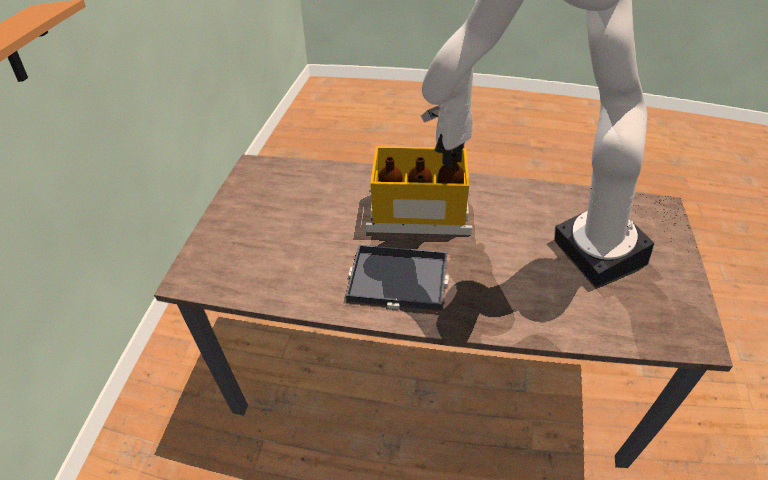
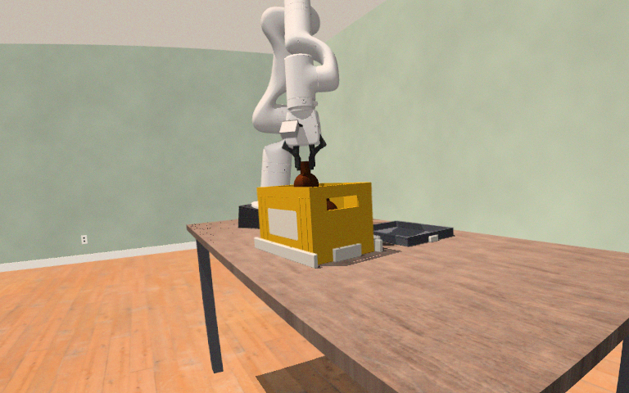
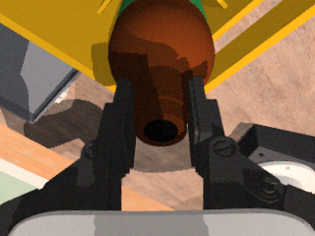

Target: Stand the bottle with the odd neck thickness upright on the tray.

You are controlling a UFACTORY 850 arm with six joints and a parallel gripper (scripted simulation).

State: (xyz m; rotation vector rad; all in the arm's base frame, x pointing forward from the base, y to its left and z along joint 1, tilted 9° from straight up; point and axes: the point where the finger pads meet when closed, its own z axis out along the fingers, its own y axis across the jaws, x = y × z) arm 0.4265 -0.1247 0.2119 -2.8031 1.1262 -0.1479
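Observation:
My gripper (image 1: 451, 160) (image 2: 305, 165) (image 3: 160, 96) is shut on the neck of a brown bottle (image 1: 450, 174) (image 2: 305, 180) (image 3: 157, 39). The bottle hangs upright at the right end of the yellow crate (image 1: 382, 206) (image 2: 343, 227) (image 3: 46, 29), its shoulder showing above the rim in the exterior view. Its lower part is hidden in the crate. Two more bottles, one at the left (image 1: 390, 173) and one in the middle (image 1: 419, 163), stand in the crate. Another bottle mouth (image 1: 420, 177) shows in front of the middle one. The dark tray (image 1: 433, 277) (image 2: 417, 237) (image 3: 44, 74) lies flat and holds no bottle.
Pale stop strips (image 1: 419, 229) (image 2: 285, 251) stand around the crate's foot. Small pale stops sit at the tray's edges, one in front (image 1: 393, 305). The tray is in front of the crate in the top view. The arm's black base (image 1: 623, 268) stands to the right.

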